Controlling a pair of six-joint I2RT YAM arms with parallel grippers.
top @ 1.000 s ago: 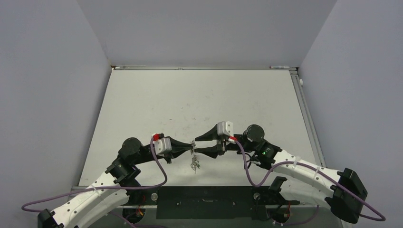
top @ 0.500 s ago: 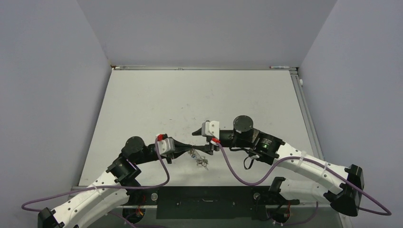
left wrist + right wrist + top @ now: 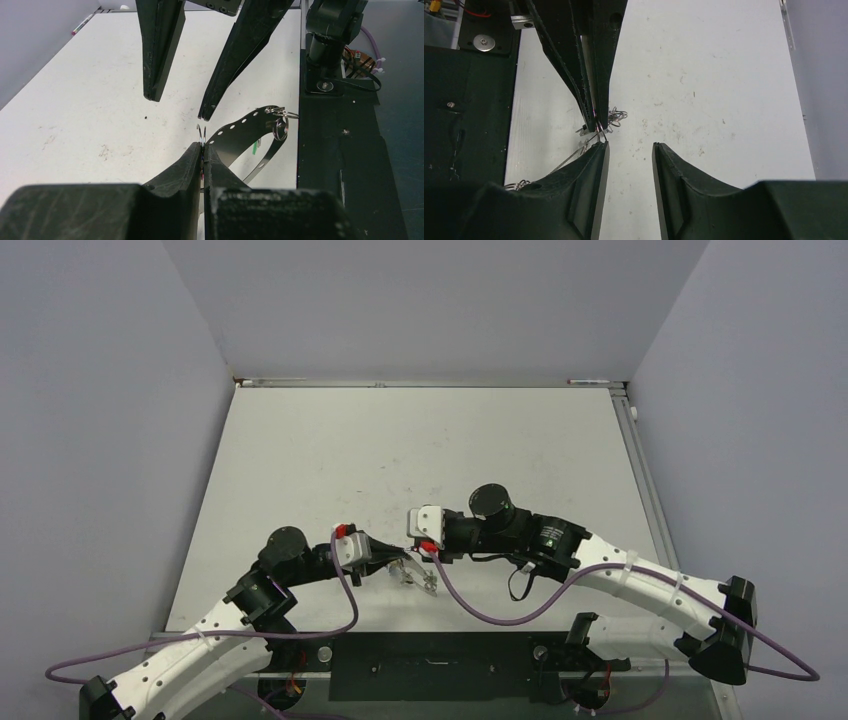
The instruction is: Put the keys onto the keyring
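1. My left fingers (image 3: 190,161): together, clamped on the keyring (image 3: 240,122), a thin looped metal band with holes, held over the tabletop (image 3: 100,100) near its front edge.
2. My right fingers (image 3: 591,170): apart, holding nothing, tips just beside my left fingertips.
3. Small split rings (image 3: 280,121): at least 2, hanging at the loop's far end.
4. Green sliver (image 3: 255,147): inside the loop, too small to identify.
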